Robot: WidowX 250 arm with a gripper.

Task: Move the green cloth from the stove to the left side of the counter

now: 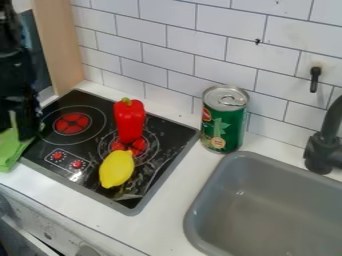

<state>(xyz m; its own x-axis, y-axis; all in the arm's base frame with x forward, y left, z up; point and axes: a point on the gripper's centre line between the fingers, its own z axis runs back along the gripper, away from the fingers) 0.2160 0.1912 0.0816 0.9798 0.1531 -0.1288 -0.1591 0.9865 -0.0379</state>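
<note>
Camera view, left edge: your hand (21, 131) is at the green cloth (9, 152); whether apart or clamped, I cannot tell. Steer clear of the red pepper (129, 121).

Black gripper (25, 131) adjacent to light-green cloth (9, 154). Right of gripper: red elongated pepper (129, 121), yellow oval lemon (117, 169); farther right, green metal can (224, 120).

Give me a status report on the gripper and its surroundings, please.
Black metal-and-plastic gripper at left edge, beside light-green item; hold unclear. Glossy red pepper and oval yellow lemon nearby on flat black stovetop.
</note>
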